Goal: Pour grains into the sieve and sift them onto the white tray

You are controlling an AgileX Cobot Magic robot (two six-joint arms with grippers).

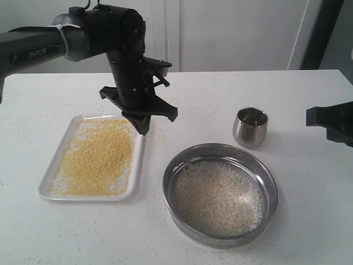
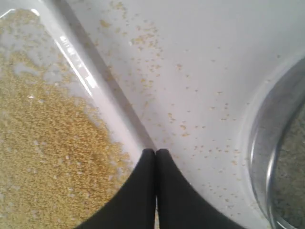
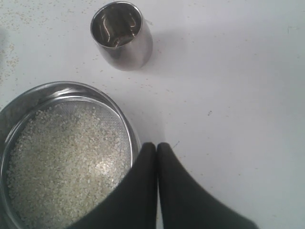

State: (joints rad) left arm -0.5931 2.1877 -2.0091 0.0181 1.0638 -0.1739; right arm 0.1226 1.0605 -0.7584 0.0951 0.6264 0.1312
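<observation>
Arms poised above the table, both claws pinched shut and holding nothing.
The left arm bends steeply downward, and the left gripper (image 1: 142, 128) points down over the edge of the white tray (image 1: 55, 172) that faces the sieve (image 1: 219, 241). The tray lies just beside the sieve. The right gripper (image 3: 156, 146) hangs at the sieve's opposite side, fingers pressed together. Yellow grains (image 1: 99, 157) cover the tray, whitish ones fill the sieve, and a steel cup (image 1: 250, 127) stands just beyond it.
</observation>
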